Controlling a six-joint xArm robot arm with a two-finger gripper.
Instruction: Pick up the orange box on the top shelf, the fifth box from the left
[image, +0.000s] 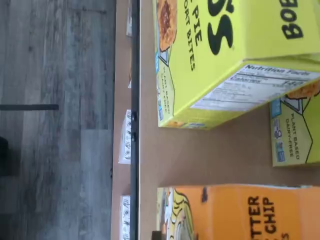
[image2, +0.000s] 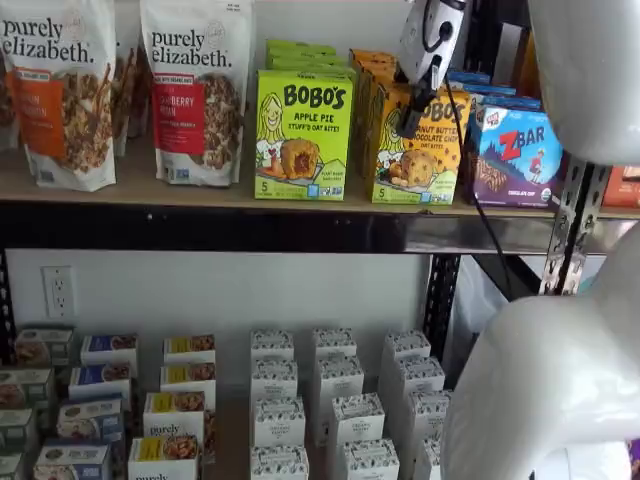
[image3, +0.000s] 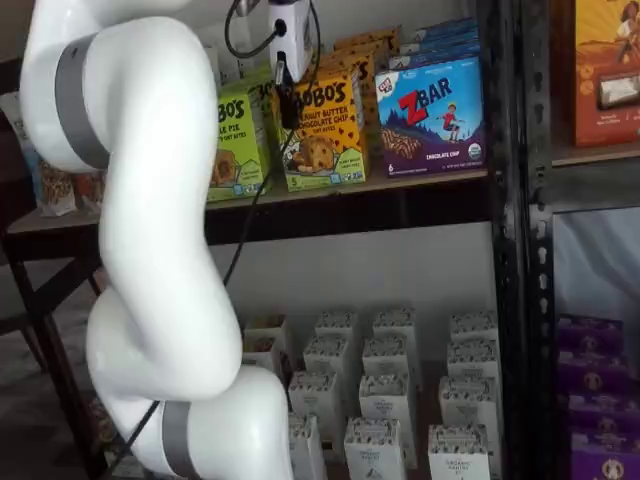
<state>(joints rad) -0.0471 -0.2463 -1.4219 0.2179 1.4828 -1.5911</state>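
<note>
**Gripper poised at the orange box, grip not yet made**

Gripper (image2: 412, 118) hangs in front of the orange box (image2: 421, 148), its black fingers over the upper part of the printed face in both shelf views. You see the fingers side-on, as one dark shape, so you cannot tell whether they are spread or closed; nothing shows them clamped on the carton.

The box stands upright at the front edge of the top shelf (image2: 130, 190), between the green box (image2: 303, 135) and the ZBar box (image2: 517, 155), with small gaps on both sides. More cartons stand behind it toward the back edge.

Expect a light, hollow paperboard carton: flat panels, crisp corners, a smooth glossy print that may slip under hard pads. Its broad faces will likely flex if squeezed hard, so you should take it across the narrow side walls, near the top, where the folded flaps stiffen it. The side gaps look tight for a finger.

The shelf board is matte tan wood with a black metal rail; the wrist view shows the orange carton (image: 240, 212) resting on it beside the green one.
</note>
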